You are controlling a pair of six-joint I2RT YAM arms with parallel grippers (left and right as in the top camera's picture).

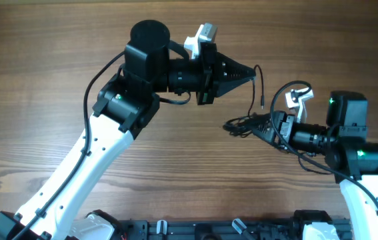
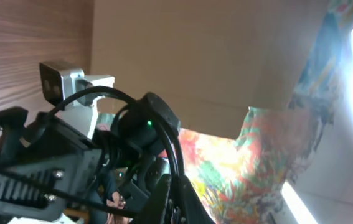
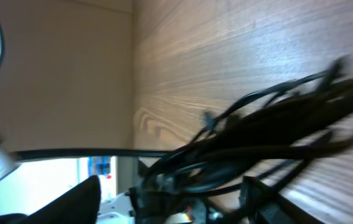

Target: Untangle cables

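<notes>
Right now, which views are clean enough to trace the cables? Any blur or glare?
Overhead: evenly lit and sharp, the cables read clearly against the table. Right wrist: cables sit close to the lens, smeared and soft; the table grain behind is sharper. Left wrist: blown-out glare along the right edge, no use for tracing.

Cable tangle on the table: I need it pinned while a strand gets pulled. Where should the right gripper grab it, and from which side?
Probably the dense middle of the cable tangle, approached low from its right, where the right gripper sits. Strands bunch thickest there; the thin strand at the left gripper would slip.
</notes>
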